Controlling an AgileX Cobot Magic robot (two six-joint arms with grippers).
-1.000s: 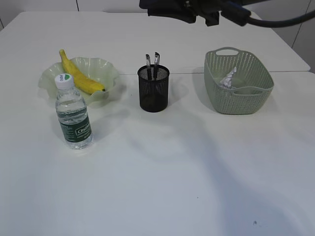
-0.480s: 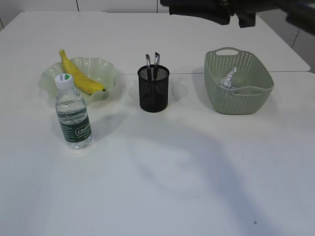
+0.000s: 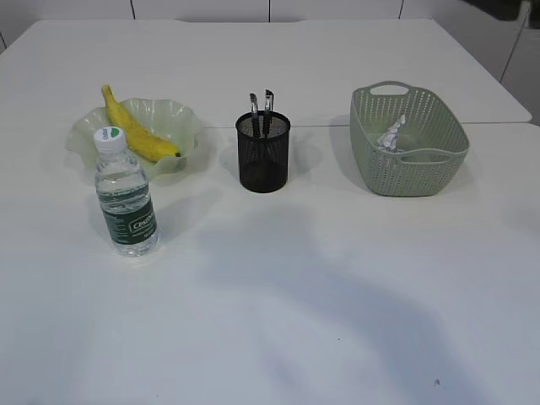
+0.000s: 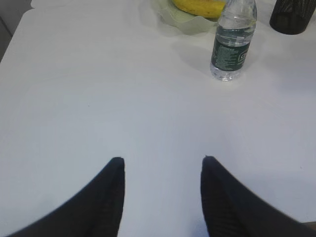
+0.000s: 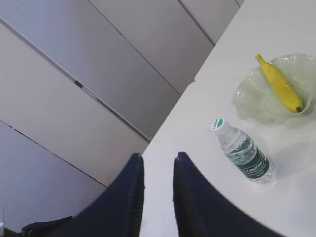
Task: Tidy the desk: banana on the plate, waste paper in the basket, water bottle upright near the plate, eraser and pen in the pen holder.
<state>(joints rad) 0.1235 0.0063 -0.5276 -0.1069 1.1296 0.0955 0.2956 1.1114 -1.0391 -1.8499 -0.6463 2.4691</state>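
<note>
The banana (image 3: pixel 137 127) lies on the pale green plate (image 3: pixel 84 131). The water bottle (image 3: pixel 125 196) stands upright in front of the plate. The black mesh pen holder (image 3: pixel 263 153) holds pens (image 3: pixel 260 110); the eraser is not visible. Crumpled waste paper (image 3: pixel 392 134) lies in the green basket (image 3: pixel 407 139). My left gripper (image 4: pixel 163 160) is open and empty over bare table, with the bottle (image 4: pixel 233 39) far ahead on the right. My right gripper (image 5: pixel 158 157) is open and empty, high above the table, with the bottle (image 5: pixel 244 154) and banana (image 5: pixel 279 83) ahead on the right.
The white table (image 3: pixel 278 295) has a seam running across behind the holder. A dark piece of the right arm (image 3: pixel 506 7) shows at the top right corner of the exterior view. Wall panels (image 5: pixel 98 74) lie beyond the table's edge in the right wrist view.
The right arm has moved from above the pen holder to the right and up, almost out of the exterior view. The objects on the table have not moved.
</note>
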